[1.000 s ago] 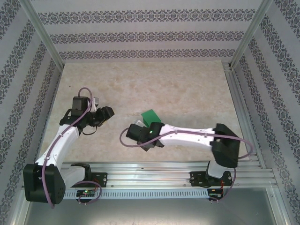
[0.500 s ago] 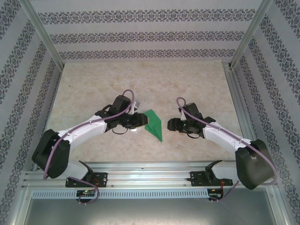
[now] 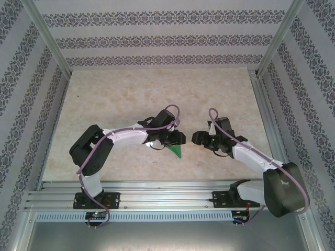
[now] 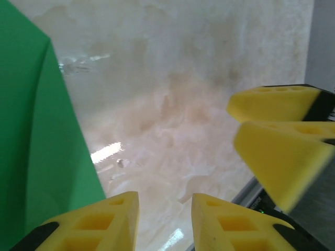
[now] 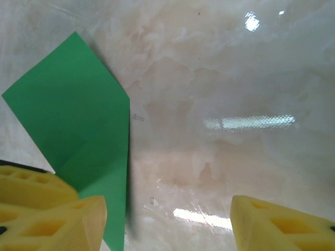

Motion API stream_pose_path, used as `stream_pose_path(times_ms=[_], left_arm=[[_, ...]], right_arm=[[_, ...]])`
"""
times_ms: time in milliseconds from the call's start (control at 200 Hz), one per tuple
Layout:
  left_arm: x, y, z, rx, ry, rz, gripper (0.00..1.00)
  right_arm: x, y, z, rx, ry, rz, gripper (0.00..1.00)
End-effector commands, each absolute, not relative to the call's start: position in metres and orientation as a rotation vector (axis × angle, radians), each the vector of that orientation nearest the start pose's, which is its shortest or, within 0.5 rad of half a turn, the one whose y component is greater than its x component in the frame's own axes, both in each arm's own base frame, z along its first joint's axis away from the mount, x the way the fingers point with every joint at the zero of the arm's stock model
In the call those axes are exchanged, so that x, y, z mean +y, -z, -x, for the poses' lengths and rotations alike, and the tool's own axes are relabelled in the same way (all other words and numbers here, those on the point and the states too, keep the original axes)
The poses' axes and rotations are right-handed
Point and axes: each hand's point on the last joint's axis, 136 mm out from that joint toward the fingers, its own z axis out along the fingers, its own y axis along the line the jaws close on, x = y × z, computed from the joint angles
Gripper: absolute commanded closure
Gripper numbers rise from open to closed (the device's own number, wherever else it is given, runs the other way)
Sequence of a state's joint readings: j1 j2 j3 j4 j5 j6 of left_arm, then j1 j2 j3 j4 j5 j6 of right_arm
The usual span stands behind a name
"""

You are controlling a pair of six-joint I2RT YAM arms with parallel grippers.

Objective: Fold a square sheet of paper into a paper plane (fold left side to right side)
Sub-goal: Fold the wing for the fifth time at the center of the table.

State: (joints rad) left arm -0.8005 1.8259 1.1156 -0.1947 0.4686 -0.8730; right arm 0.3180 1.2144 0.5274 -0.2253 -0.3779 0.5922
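Observation:
The green paper (image 5: 78,120) lies on the table folded into a pointed shape with a crease; its right edge stands slightly off the surface. From above, just its tip (image 3: 176,151) pokes out from under my left gripper (image 3: 178,138). In the left wrist view the paper (image 4: 36,136) is at the left, beside the gripper (image 4: 165,219), which is open by a narrow gap with bare table between its yellow fingers. My right gripper (image 3: 199,138) faces it from the right and stands wide open (image 5: 167,209), its left finger (image 5: 78,219) over the paper's edge.
The marble-patterned table (image 3: 157,94) is ringed by patterned walls and metal posts. An aluminium rail (image 3: 167,191) carries both arm bases at the near edge. The right gripper's yellow fingers (image 4: 277,130) show close by in the left wrist view.
My left arm has swung right and now covers most of the green paper, its jaws narrower than before. The right gripper has shifted slightly and closed a little.

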Motion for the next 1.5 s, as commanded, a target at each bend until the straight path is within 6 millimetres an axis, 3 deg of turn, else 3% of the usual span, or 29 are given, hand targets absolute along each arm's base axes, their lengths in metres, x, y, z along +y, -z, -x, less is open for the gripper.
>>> stream_pose_path(times_ms=[0,280,470,754,1159,1314,1494], left_arm=[[-0.366,-0.066,-0.258,2.820,1.089,-0.114,0.70],[-0.325,-0.056,-0.262,2.823,1.011,-0.011,0.79],[-0.316,-0.045,-0.259,2.837,0.998,0.019,0.84],[-0.301,-0.035,-0.257,2.835,0.974,0.078,0.90],[-0.294,-0.025,-0.253,2.843,0.977,0.103,0.92],[-0.292,-0.023,-0.250,2.842,0.990,0.118,0.93],[-0.290,-0.028,-0.248,2.827,1.008,0.115,0.93]], right_arm=[[0.162,-0.075,-0.266,2.546,-0.922,-0.167,0.38],[0.179,-0.076,-0.263,2.529,-1.060,-0.151,0.39],[0.206,-0.077,-0.270,2.490,-1.169,-0.150,0.42],[0.234,-0.053,-0.283,2.474,-1.217,-0.250,0.50],[0.268,-0.026,-0.296,2.534,-1.229,-0.232,0.58],[0.279,-0.030,-0.298,2.517,-1.273,-0.204,0.62],[0.262,-0.058,-0.302,2.491,-1.130,-0.129,0.61]])
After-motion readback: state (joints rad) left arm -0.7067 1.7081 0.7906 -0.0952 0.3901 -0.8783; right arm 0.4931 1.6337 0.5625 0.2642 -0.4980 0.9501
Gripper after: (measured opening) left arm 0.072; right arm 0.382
